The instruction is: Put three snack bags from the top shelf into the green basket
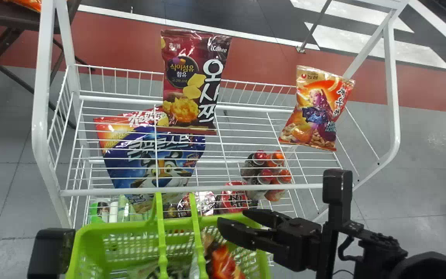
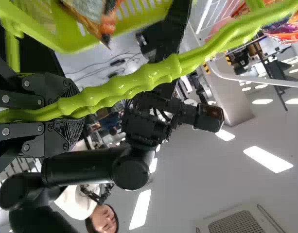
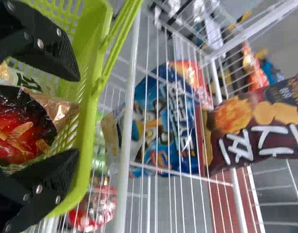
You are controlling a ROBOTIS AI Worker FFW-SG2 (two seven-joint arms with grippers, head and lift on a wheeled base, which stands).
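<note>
White wire rack (image 1: 192, 190), one, with two snack bags on its top shelf: one maroon snack bag (image 1: 192, 81), left of centre; one orange snack bag (image 1: 316, 108), towards the right end, well apart from the first. Beneath the wires of the top shelf: one large blue cereal bag (image 1: 153, 155) at left; one cluster of bottles (image 1: 267, 174) at right, four caps discernible, two red and two orange; one red container (image 1: 234, 197) near the bottles. Green basket (image 1: 91, 236), one, before the rack, with two green handle bars (image 1: 162, 232) across it. Contents: one black-and-red snack bag (image 3: 17, 121), with pale packaging (image 3: 29, 80) beside it; full count of bags inside cannot be told. Grippers, two. Right gripper (image 1: 234, 219), over the right part of the basket, its fingers (image 3: 46, 43) apart, nothing clamped. Left gripper (image 1: 50, 252), at the left side of the basket, closed on the basket's handle (image 2: 129, 82). Brown table (image 1: 6, 19), one, beyond the rack at far left, an orange packet (image 1: 27, 4) on it.
</note>
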